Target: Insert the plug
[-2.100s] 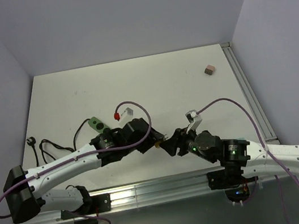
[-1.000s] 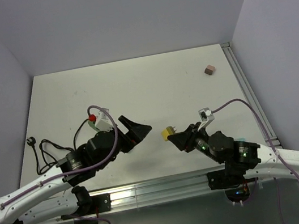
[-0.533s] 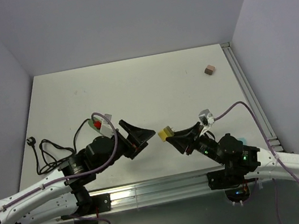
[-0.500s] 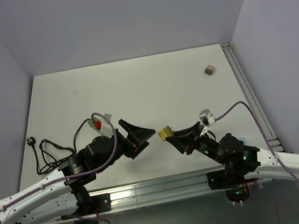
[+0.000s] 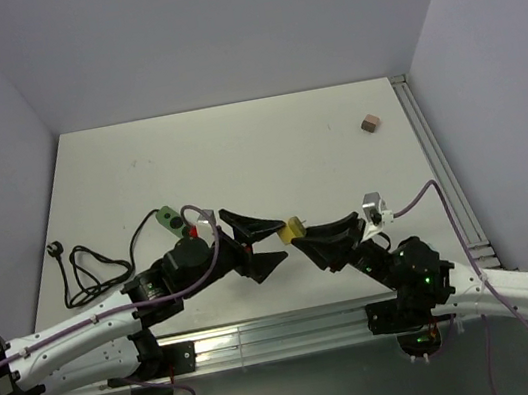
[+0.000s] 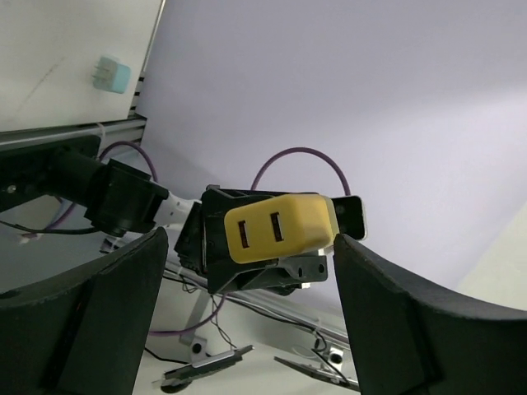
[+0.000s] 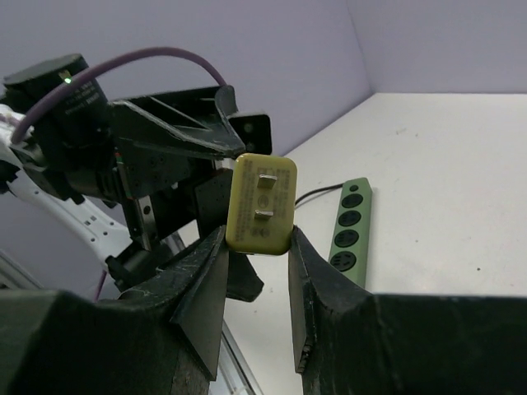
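The yellow plug [image 5: 294, 226] hangs in the air above the table's near middle, with my right gripper [image 5: 302, 233] shut on its sides. In the right wrist view the plug [image 7: 262, 203] shows its two metal prongs between my fingers [image 7: 202, 276]. My left gripper [image 5: 281, 238] is open and faces it from the left. In the left wrist view the plug [image 6: 280, 228] shows two slots and sits between my spread left fingers [image 6: 115, 313] with gaps on both sides. The green power strip [image 5: 171, 216] lies on the table behind the left arm, also seen as the strip [image 7: 352, 220].
A black cord [image 5: 82, 263] with a round plug coils at the table's left. A small brown cube [image 5: 368, 123] sits at the far right. A pale blue adapter [image 6: 109, 74] lies on the table near the rail. An aluminium rail [image 5: 267, 334] runs along the near edge.
Both arms have turned and risen. The left gripper's open fingers now straddle the yellow plug, and have opened wider. The right gripper has kept its hold.
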Controlling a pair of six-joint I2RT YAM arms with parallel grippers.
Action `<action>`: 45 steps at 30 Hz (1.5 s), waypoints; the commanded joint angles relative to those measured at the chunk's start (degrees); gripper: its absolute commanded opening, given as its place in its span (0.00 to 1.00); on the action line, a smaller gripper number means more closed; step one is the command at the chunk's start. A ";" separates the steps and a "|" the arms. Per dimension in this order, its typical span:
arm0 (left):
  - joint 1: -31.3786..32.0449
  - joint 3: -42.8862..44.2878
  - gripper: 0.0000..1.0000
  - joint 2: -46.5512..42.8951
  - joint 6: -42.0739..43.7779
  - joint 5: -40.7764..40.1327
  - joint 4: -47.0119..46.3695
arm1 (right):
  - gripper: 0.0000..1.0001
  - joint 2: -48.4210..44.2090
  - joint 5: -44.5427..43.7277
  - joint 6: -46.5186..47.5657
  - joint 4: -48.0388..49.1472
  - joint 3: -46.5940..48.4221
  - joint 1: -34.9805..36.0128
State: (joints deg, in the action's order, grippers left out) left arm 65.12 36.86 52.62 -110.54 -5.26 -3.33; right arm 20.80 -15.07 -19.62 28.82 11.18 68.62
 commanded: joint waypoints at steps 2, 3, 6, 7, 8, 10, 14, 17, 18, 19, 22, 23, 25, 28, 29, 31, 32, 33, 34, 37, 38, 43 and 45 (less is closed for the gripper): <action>-0.08 -1.09 0.86 0.46 -9.77 0.69 -8.18 | 0.00 -1.89 0.31 1.07 6.77 -0.72 0.11; -0.08 -0.74 0.85 1.07 -11.09 0.77 -8.01 | 0.00 -2.07 0.30 1.07 7.39 -0.89 0.11; -0.08 -0.48 0.81 2.22 -13.28 1.21 -10.28 | 0.00 -2.16 -0.13 1.60 8.62 -0.99 0.11; -0.08 -0.30 0.81 2.48 -13.91 1.21 -10.90 | 0.00 -1.90 -0.22 2.03 8.97 -0.98 0.11; -0.08 -0.30 0.81 2.66 -14.35 0.78 -12.30 | 0.00 -1.20 -0.14 2.21 9.15 -0.72 0.11; -0.08 0.05 0.77 3.10 -15.32 0.51 -13.80 | 0.00 0.11 0.22 2.48 10.20 -0.55 0.02; -0.08 1.63 0.70 4.07 -16.28 0.86 -15.20 | 0.00 1.61 0.57 2.92 13.71 -0.98 0.11; -0.08 1.20 0.63 4.16 -17.34 0.17 -17.40 | 0.00 2.93 0.74 3.44 15.30 -1.07 0.02; -0.08 1.37 0.62 3.90 -17.51 -0.19 -17.06 | 0.00 3.19 0.57 3.62 15.74 -1.16 0.11; -0.08 1.63 0.61 3.63 -17.60 -0.45 -16.97 | 0.00 3.37 0.66 3.62 16.26 -1.68 0.11; -0.08 2.33 0.57 3.98 -17.43 -0.90 -17.85 | 0.00 3.37 0.48 3.97 18.29 -2.74 0.11; -0.08 2.86 0.57 4.50 -17.51 -0.29 -17.94 | 0.00 3.37 0.48 4.06 19.16 -3.00 0.02; -0.17 3.04 0.57 5.12 -17.69 -0.02 -19.42 | 0.00 3.55 0.83 4.41 19.78 -3.53 0.11; -0.17 3.48 0.54 6.70 -18.39 0.95 -21.96 | 0.00 3.64 1.27 4.94 21.01 -4.15 0.02; -0.17 3.48 0.52 7.40 -18.57 1.12 -22.94 | 0.00 3.64 1.62 5.11 21.19 -4.24 0.02; -0.17 3.74 0.51 8.11 -18.57 1.47 -25.22 | 0.00 3.90 1.80 5.29 21.37 -4.41 0.11; -0.17 4.00 0.51 8.81 -18.74 1.74 -25.49 | 0.00 4.07 1.89 5.38 21.63 -4.59 0.11; -0.17 4.62 0.51 8.99 -18.57 1.91 -25.76 | 0.00 4.42 1.80 5.73 21.80 -4.76 0.11; -0.17 4.88 0.52 9.25 -18.40 2.09 -25.93 | 0.00 4.51 1.71 5.82 21.81 -4.85 0.02; -0.17 5.85 0.55 9.78 -18.22 2.44 -25.50 | 0.00 5.13 1.54 6.34 21.98 -4.94 0.02; -0.17 6.03 0.58 9.87 -18.39 2.44 -25.49 | 0.00 5.04 1.45 6.52 22.68 -5.03 0.11; -0.17 6.73 0.65 10.13 -18.75 2.18 -24.97 | 0.00 5.66 -0.13 7.22 24.35 -5.47 0.11; -0.17 7.26 0.63 10.57 -18.57 2.27 -25.49 | 0.00 5.75 -0.40 7.66 24.79 -5.29 0.11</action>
State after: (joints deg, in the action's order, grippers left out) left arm 64.86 40.14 63.02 -114.50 -3.70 -23.16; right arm 25.69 -16.08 -13.19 52.07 6.26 68.27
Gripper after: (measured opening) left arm 0.634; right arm 0.376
